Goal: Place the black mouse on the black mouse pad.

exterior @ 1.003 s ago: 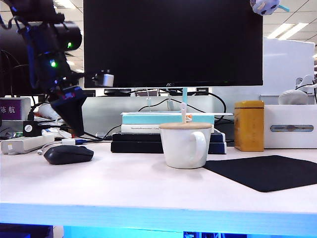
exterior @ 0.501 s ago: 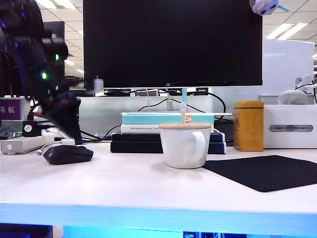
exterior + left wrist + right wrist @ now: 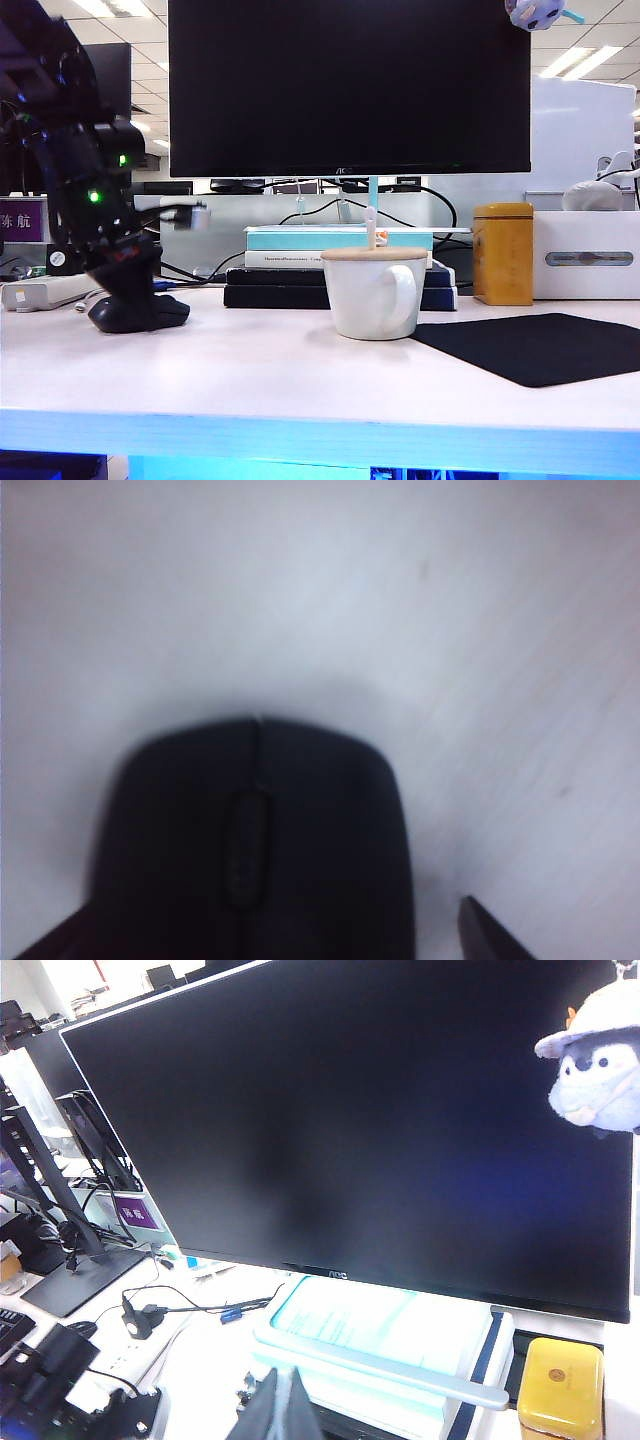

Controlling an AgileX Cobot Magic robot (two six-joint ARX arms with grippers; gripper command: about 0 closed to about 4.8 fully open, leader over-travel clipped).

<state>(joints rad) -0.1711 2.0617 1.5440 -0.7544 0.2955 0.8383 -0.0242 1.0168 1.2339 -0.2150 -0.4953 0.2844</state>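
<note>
Lowered since a second ago, the left gripper [image 3: 135,300] now sits right at the black mouse [image 3: 150,312] at the left end of the desk [image 3: 300,385], where earlier it hung above and behind it. Its jaws stand wide open with nothing held yet; in the left wrist view the two dark fingertips [image 3: 490,935] show on either side of the black mouse [image 3: 260,840], which lies directly below and between them.

From that view the mouse's long axis runs along the line of its scroll wheel, away from the wrist, and the open jaws straddle its narrower width (a sound alignment for closing across the sides, I judge).

The black mouse pad [image 3: 540,348] lies flat at the right end of the desk, well apart from the mouse. Between them stands the white mug [image 3: 372,293] with its wooden lid, so the carry probably needs to lift over it or pass along the bare desk in front. Behind the mug are stacked books [image 3: 335,270] and the monitor [image 3: 348,85].

The right gripper [image 3: 283,1405] is held high, facing the monitor [image 3: 350,1130]; its fingertips appear closed together. It is far from the mouse, so the left arm is the nearer one.
</note>
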